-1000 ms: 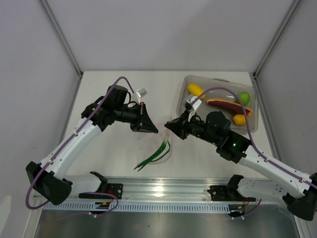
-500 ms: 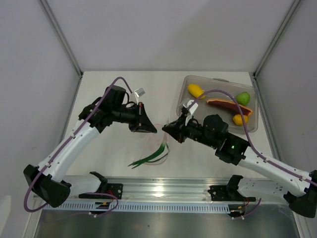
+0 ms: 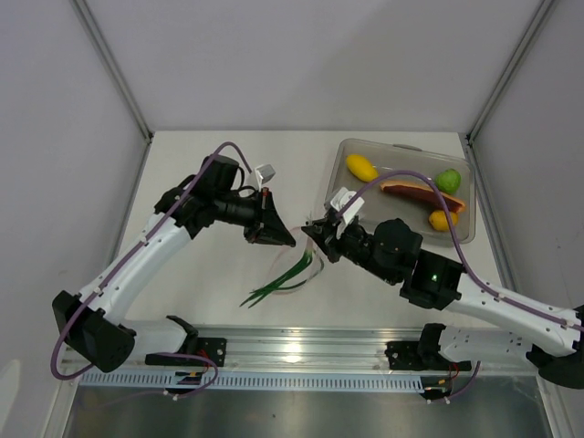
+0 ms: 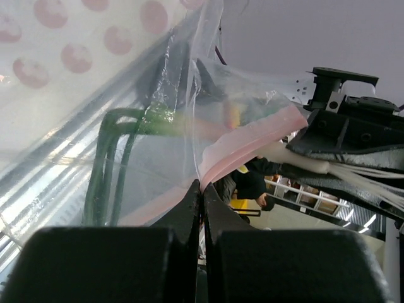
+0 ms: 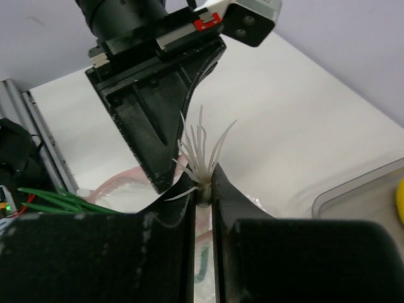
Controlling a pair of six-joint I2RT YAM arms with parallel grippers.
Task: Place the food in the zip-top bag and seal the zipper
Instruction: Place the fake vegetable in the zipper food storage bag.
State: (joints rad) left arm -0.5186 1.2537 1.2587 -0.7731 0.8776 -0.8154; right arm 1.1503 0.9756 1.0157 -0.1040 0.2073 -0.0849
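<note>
The clear zip-top bag [image 3: 308,267] hangs between my two grippers at the table's middle. My left gripper [image 3: 283,239] is shut on the bag's pink-red zipper strip [image 4: 252,140]; its jaws [image 4: 202,189] pinch the strip's edge. My right gripper [image 3: 316,231] is shut on the white root end [image 5: 199,154] of the thin green vegetable [image 3: 283,277]. Its leaves show through the bag's plastic [image 4: 113,165] and trail toward the near left. Two yellow fruits [image 3: 361,166] [image 3: 442,219], the green lime [image 3: 449,180] and the reddish meat slice [image 3: 416,191] lie in the tray.
The rigid clear tray [image 3: 339,155] stands at the back right, its corner showing in the right wrist view [image 5: 360,197]. The metal rail [image 3: 301,351] runs along the near edge. Side walls rise left and right of the white table.
Both grippers have kept their holds and shifted only slightly. The vegetable's leaves swung a little with the bag, first toward the near left, then back.
</note>
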